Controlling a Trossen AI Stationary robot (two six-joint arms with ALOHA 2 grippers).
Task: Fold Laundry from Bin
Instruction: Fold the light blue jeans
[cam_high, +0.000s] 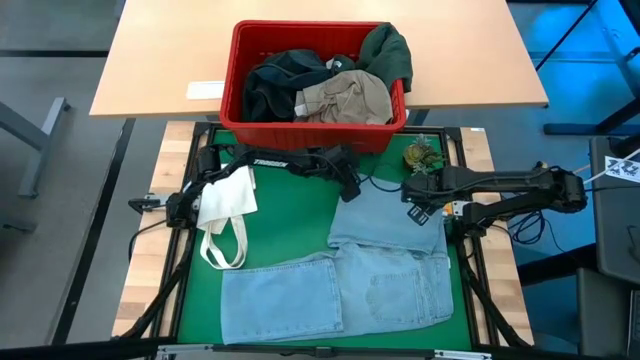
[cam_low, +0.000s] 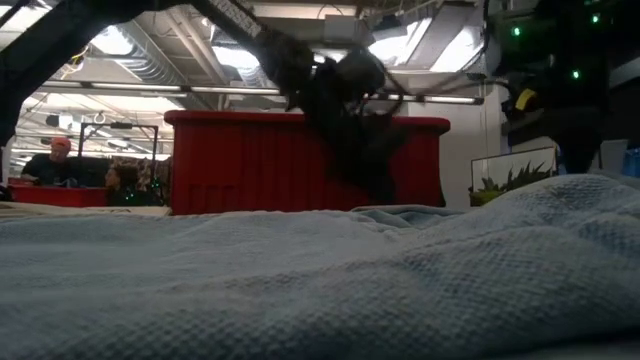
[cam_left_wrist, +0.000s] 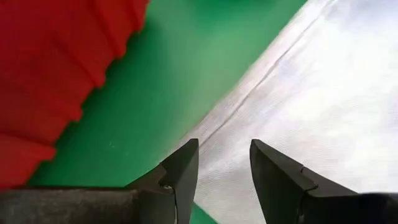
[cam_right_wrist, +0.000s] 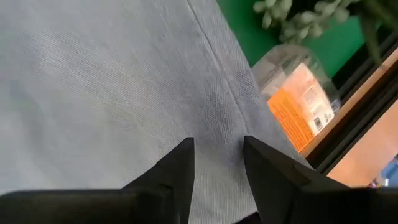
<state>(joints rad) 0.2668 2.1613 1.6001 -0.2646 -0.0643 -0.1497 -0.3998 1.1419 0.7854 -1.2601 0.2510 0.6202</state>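
Light blue jeans (cam_high: 370, 285) lie spread across the green mat (cam_high: 290, 230), filling its near half: one leg runs left along the near edge, the other comes up toward the far right corner. The left tool (cam_left_wrist: 224, 168) hangs over that upper leg's far left edge, close to the front wall of the red bin (cam_high: 312, 125). Its fingers (cam_left_wrist: 183, 165) stand apart with a clear gap, nothing between them; pale cloth below on one side, bare green on the other, and the ribbed red wall close by.

The right tool (cam_right_wrist: 217, 162) sits over the same leg's right edge, arm reaching in from the right side of the surface (cam_high: 150, 270). Fingers (cam_right_wrist: 180, 165) apart here too, hovering over a denim seam, and whether they touch the cloth I cannot tell. Just beyond that edge, a small potted plant (cam_high: 422, 153) and an orange-labelled tag (cam_right_wrist: 298, 106) crowd the mat's far right corner, tight against the black frame rail.

The bin stands at the far edge of the mat, piled with a dark garment (cam_high: 275, 85), a khaki one (cam_high: 345, 97) and a dark green one (cam_high: 388, 50) draped over its far right rim. A white tote bag (cam_high: 228, 205) lies at the mat's left edge. Open green shows in the middle, between tote and jeans.

From the low view, denim fills the near ground, with the bin behind it.
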